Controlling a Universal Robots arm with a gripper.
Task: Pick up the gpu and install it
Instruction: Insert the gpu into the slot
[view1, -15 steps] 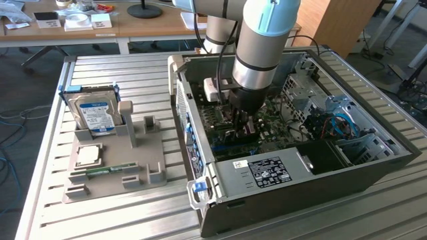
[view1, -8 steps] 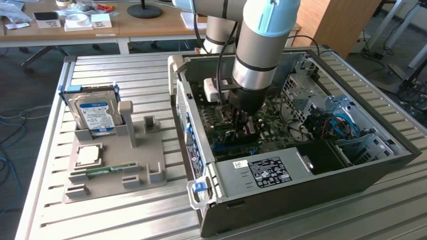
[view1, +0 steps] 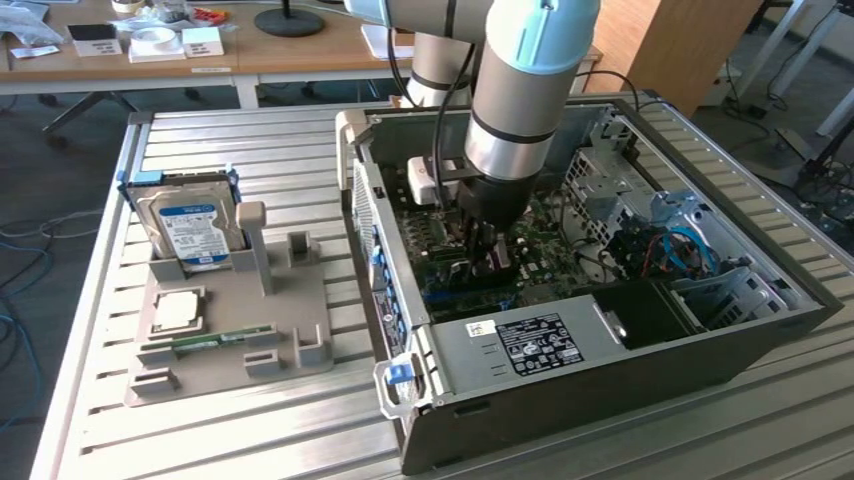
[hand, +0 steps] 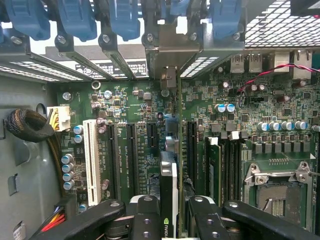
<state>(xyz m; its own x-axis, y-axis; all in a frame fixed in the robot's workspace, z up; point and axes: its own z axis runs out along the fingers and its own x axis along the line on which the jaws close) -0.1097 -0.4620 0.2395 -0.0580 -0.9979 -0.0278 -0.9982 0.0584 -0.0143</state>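
Observation:
My gripper (view1: 483, 240) reaches down inside the open computer case (view1: 601, 350), over the motherboard (view1: 534, 250). In the wrist view the gpu (hand: 169, 170) shows edge-on as a thin card with a green logo. It stands upright between the black fingers (hand: 145, 210) of the gripper (hand: 172, 206), which is shut on it. The card's silver end bracket (hand: 170, 55) lies against the case's rear slot openings. The card runs in line with the black expansion slots (hand: 131, 150). Whether its lower edge sits in a slot is hidden.
A white slot (hand: 91, 155), memory sockets (hand: 227, 160) and the processor socket (hand: 277, 185) flank the card. Blue slot clips (hand: 75, 20) line the rear wall. At the exterior view's left, a grey fixture (view1: 294, 320) holds a hard drive (view1: 187, 225), a processor (view1: 178, 310) and a memory stick (view1: 214, 342).

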